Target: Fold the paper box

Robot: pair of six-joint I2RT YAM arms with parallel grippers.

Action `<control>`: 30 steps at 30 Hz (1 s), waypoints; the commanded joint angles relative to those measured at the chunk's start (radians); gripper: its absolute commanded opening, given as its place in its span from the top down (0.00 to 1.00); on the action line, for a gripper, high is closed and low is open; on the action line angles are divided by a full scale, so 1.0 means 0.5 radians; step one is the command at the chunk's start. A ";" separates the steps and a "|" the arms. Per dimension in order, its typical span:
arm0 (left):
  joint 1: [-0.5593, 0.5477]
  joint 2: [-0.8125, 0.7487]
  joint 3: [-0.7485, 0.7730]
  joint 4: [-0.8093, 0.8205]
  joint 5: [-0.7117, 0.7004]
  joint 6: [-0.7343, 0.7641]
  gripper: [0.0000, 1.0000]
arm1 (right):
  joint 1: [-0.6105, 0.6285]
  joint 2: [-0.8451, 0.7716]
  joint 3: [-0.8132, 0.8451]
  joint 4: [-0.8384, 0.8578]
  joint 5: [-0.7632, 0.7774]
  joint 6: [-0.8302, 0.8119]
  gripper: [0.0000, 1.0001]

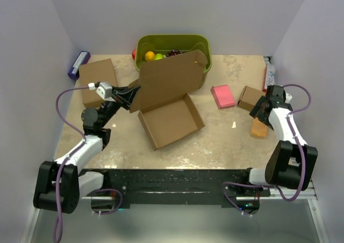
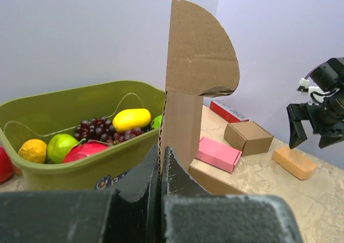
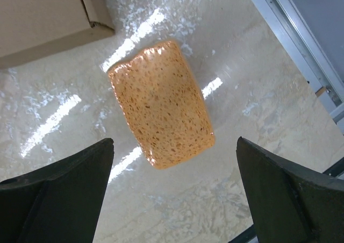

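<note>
The paper box [image 1: 171,120] is the largest piece on the desk [image 1: 226,143]. Its shallow tray [image 1: 174,126] lies flat just beyond the left fingers [image 2: 141,186], and its big lid [image 1: 169,76] stands up from the tray. The left fingers are closed narrowly on the edge of a side panel of this lid, and the rounded flap [image 2: 201,49] rises straight above them. I judge the corrugated card to be light and stiff across each panel, so it should bend only along its creases. It also looks dry and smooth, so a thin edge may slip through a pinch or be crushed by it. A hold on a panel edge near a crease seems safer than a hold on a small tab. The light tray may also slide unless something presses on it. Pale walls [image 1: 177,12] close the desk on three sides, and the glossy stone-like surface gives little friction, I think. A green basket [image 1: 201,41] of fruit stands just behind the lid, beyond the left fingers, so room there is tight. A flat cardboard [image 1: 98,73] lies beside these fingers, on the side away from the box. A pink box [image 1: 222,96] and a small cube [image 1: 250,97] lie between the box and the right fingers [image 3: 59,200]. The right fingers are spread wide and hold nothing, and an orange sponge [image 3: 161,103] lies directly below them.
</note>
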 commanded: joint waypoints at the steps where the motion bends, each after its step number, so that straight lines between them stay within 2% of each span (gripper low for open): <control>1: -0.015 -0.077 0.004 0.138 0.022 -0.016 1.00 | -0.004 0.064 -0.022 -0.049 0.024 0.003 0.01; 8: -0.033 -0.154 0.017 0.018 0.028 0.064 1.00 | -0.008 0.279 -0.043 0.077 -0.093 0.006 0.01; 19: -0.039 -0.157 0.038 0.009 0.053 0.073 1.00 | -0.026 0.568 -0.120 0.248 -0.179 -0.004 0.01; 22: -0.039 -0.166 0.044 0.003 0.059 0.079 1.00 | -0.026 0.549 -0.132 0.267 -0.188 -0.016 0.06; 25: -0.039 -0.157 0.053 -0.016 0.068 0.089 1.00 | -0.029 0.476 -0.117 0.258 -0.148 -0.019 0.17; 26: -0.039 -0.151 0.053 -0.013 0.075 0.089 1.00 | -0.029 0.421 -0.114 0.249 -0.142 -0.022 0.25; 30: -0.039 -0.139 0.053 -0.004 0.078 0.076 1.00 | -0.023 0.271 -0.041 0.160 -0.130 -0.025 0.35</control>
